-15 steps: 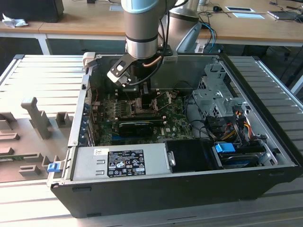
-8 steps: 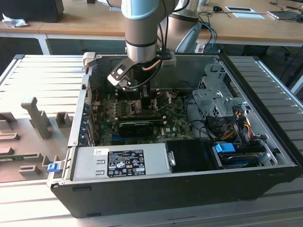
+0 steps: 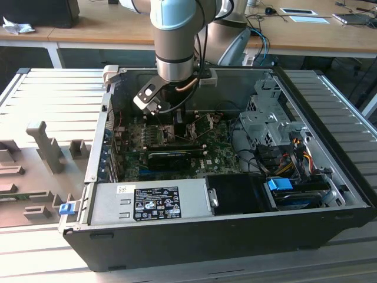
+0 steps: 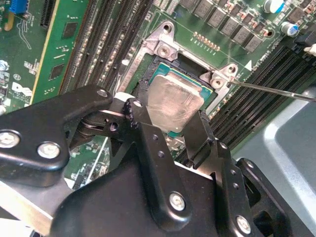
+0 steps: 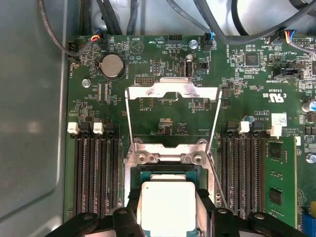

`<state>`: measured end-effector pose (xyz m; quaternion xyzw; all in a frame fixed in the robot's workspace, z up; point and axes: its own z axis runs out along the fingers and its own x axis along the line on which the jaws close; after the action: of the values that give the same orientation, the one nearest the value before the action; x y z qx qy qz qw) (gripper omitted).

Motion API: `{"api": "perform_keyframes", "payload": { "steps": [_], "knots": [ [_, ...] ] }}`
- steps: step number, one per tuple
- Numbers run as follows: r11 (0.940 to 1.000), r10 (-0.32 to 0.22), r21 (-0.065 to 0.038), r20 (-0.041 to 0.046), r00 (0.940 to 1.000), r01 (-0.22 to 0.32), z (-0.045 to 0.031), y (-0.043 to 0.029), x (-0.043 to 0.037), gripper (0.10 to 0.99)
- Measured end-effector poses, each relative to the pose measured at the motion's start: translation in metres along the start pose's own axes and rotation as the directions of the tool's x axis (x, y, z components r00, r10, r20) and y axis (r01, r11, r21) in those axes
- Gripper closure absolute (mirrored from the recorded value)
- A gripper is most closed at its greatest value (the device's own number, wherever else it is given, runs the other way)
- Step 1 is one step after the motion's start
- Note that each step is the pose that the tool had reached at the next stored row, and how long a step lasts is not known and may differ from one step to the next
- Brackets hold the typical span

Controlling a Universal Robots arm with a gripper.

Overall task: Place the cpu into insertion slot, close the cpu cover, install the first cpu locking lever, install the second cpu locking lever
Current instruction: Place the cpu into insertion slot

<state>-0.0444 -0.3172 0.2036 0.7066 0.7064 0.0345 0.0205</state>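
Gripper [image 4: 170,118] clamped on two opposite edges of cpu [image 4: 174,103], held flat between fingertips, straight over slot [image 4: 190,66] and square to its rim, seating undeterminable; cover [image 5: 173,90] raised open beyond fingertips.

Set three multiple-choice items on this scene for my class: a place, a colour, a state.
1. Where is the cpu? A) held by the gripper at the insertion slot B) on the floor C) in a person's hand
2. What colour is the circuit board? A) red B) green C) white
3. How is the cpu cover? A) shut over the chip B) missing C) swung open
Answers: 1 A, fingers flank it at the slot; 2 B, green in both wrist views; 3 C, frame flipped back from the slot.
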Motion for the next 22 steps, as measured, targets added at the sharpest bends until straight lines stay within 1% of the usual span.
{"api": "perform_keyframes", "payload": {
  "steps": [10, 12, 13, 15, 18, 20, 21, 22],
  "knots": [
    [1.0, 0.009, 0.0, 0.0012, 1.0, -0.009, 0.0012, 0.0009, 0.0, 0.561],
    [1.0, 0.009, 0.0, 0.0012, 1.0, -0.009, 0.0013, 0.0009, 0.0, 0.545],
    [1.0, 0.009, 0.0, 0.0011, 1.0, -0.009, 0.0013, 0.0008, 0.0, 0.482],
    [1.0, 0.009, 0.0, 0.0011, 1.0, -0.009, 0.0008, 0.0009, 0.0, 0.482],
    [1.0, 0.009, 0.0, 0.0012, 1.0, -0.009, -0.0018, 0.0011, 0.0, 0.482],
    [1.0, 0.009, 0.0, 0.0011, 1.0, -0.009, -0.0034, 0.0012, 0.0001, 0.498],
    [1.0, 0.009, 0.0, 0.0012, 1.0, -0.009, -0.0039, 0.0013, 0.0001, 0.565],
    [1.0, 0.009, 0.0, 0.0014, 1.0, -0.009, -0.0044, 0.0013, 0.0001, 0.565]
  ]
}}
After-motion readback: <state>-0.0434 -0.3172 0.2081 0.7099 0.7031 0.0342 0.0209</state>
